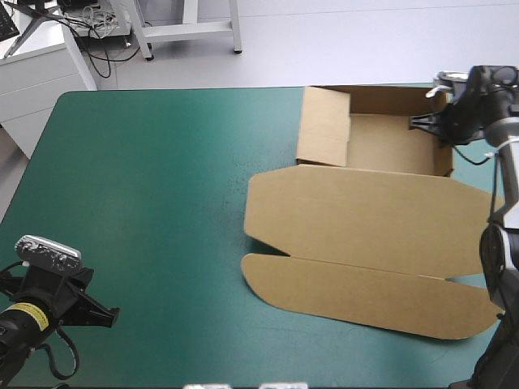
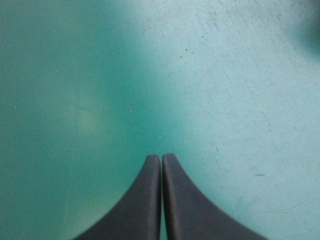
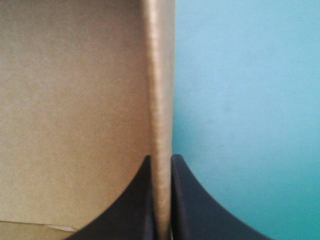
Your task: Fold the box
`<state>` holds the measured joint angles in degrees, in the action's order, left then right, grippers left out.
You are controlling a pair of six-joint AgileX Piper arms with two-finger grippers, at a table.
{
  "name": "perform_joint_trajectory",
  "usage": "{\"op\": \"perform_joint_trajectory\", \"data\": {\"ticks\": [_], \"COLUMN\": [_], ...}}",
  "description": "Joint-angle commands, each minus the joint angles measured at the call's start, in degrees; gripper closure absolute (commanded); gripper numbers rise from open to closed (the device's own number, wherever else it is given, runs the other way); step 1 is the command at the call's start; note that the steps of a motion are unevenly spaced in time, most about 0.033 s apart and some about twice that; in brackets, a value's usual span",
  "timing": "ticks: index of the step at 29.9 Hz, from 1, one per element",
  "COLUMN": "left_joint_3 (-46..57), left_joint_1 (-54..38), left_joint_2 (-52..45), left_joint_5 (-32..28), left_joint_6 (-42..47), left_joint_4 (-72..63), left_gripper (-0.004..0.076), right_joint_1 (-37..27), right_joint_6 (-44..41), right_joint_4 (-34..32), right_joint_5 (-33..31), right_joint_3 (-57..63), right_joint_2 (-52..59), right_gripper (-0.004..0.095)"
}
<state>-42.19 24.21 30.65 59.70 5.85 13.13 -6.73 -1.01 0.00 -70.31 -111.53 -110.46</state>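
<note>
Teal-green cover (image 1: 162, 203) under box (image 1: 365, 219), wall (image 3: 161, 90) inside right gripper (image 3: 161, 160)

The brown box (image 1: 389, 144) is sitting at the far right of the teal-green cover (image 1: 162, 178), walls standing, lid (image 1: 365, 219) lying flat toward the near edge; the right gripper (image 1: 426, 121) is working at the right wall; the left gripper (image 1: 89, 309) is hovering near the left corner, well apart.

Pale grey floor (image 1: 349, 44) lies beyond the teal-green bench (image 1: 146, 211). White frame legs (image 1: 234, 24) stand there. Black cables (image 1: 102, 53) trail near the bench's far-left corner.
</note>
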Motion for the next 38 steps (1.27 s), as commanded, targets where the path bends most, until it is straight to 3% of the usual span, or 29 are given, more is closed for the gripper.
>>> {"op": "perform_joint_trajectory", "data": {"ticks": [1, 9, 14, 17, 21, 25, 28, 34, 36, 38], "left_joint_3": [-1.4, -1.4, -1.4, -1.4, -1.4, -1.4, -1.4, -1.4, -1.4, -1.4], "left_joint_1": [-0.1, -0.1, -0.1, -0.1, -0.1, -0.1, -0.1, -0.1, -0.1, -0.1], "left_joint_2": [0.3, 0.3, 0.3, 0.3, 0.3, 0.3, 0.3, 0.3, 0.3, 0.3], "left_joint_5": [-2.8, -2.8, -2.9, -2.9, -2.3, -2.3, -2.3, -2.3, -2.3, -2.3], "left_joint_6": [0.2, 0.2, 0.2, 0.2, 0.2, 0.2, 0.2, 0.2, 0.2, 0.2], "left_joint_4": [0.4, 0.0, 0.0, 0.0, -0.3, -0.4, -0.6, -0.6, -0.6, -0.6], "left_gripper": [0.0734, 0.0734, 0.0734, 0.0734, 0.0734, 0.0734, 0.0734, 0.0734, 0.0734, 0.0734], "right_joint_1": [-7.0, -18.9, -22.3, -22.6, -22.6, -22.9, -23.1, -23.1, -23.1, -23.0], "right_joint_6": [2.4, 3.6, 4.3, 6.7, 6.8, 5.9, 5.6, 3.8, 4.8, 6.3], "right_joint_4": [0.0, 1.0, 4.7, 5.3, 4.5, 2.9, 2.7, 6.4, 9.1, 11.5], "right_joint_5": [2.0, 1.8, 1.3, -0.2, -1.0, -1.5, -1.5, -1.6, -1.6, -1.6], "right_joint_3": [-2.3, -2.3, -2.3, -2.3, -2.3, -2.3, -2.3, -1.7, 0.2, 3.3], "right_joint_2": [4.0, 2.2, 0.5, -0.3, -0.8, -0.4, 1.4, 9.0, 12.9, 17.3], "right_gripper": [0.0928, 0.0928, 0.0914, 0.0847, 0.0573, 0.0134, -0.0005, 0.0002, 0.0054, 0.0177]}}
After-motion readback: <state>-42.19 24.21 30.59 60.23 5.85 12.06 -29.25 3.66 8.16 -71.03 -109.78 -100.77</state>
